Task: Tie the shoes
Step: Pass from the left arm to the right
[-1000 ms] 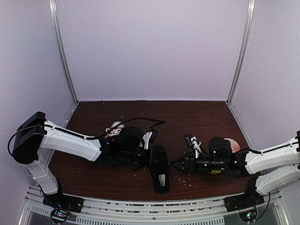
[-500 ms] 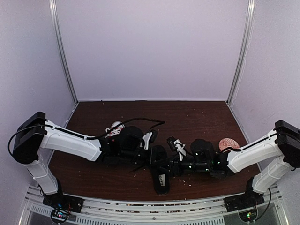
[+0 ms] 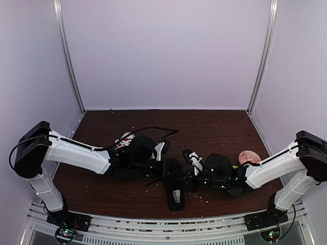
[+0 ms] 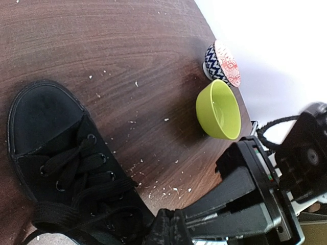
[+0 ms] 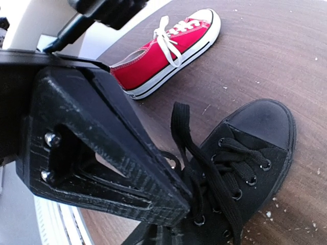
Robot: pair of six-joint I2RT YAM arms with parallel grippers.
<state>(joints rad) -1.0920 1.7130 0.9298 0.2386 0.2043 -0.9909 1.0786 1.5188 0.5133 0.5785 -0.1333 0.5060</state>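
The left arm (image 3: 76, 152) reaches low from the lower left toward the centre of the top view, its left gripper (image 4: 168, 228) pinched fully closed. The right arm (image 3: 265, 168) stretches low from the lower right to meet it, the right gripper (image 3: 188, 179) pointing left, almost tip to tip; whether its jaws touch cannot be told.

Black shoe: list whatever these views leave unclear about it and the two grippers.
- Top external: black shoe laces too small and dark, partly under the right gripper.
- Left wrist: left gripper tips cut off by the bottom edge; any pinched lace unseen.
- Right wrist: the left gripper blocks the jaw gap and the shoe's heel.
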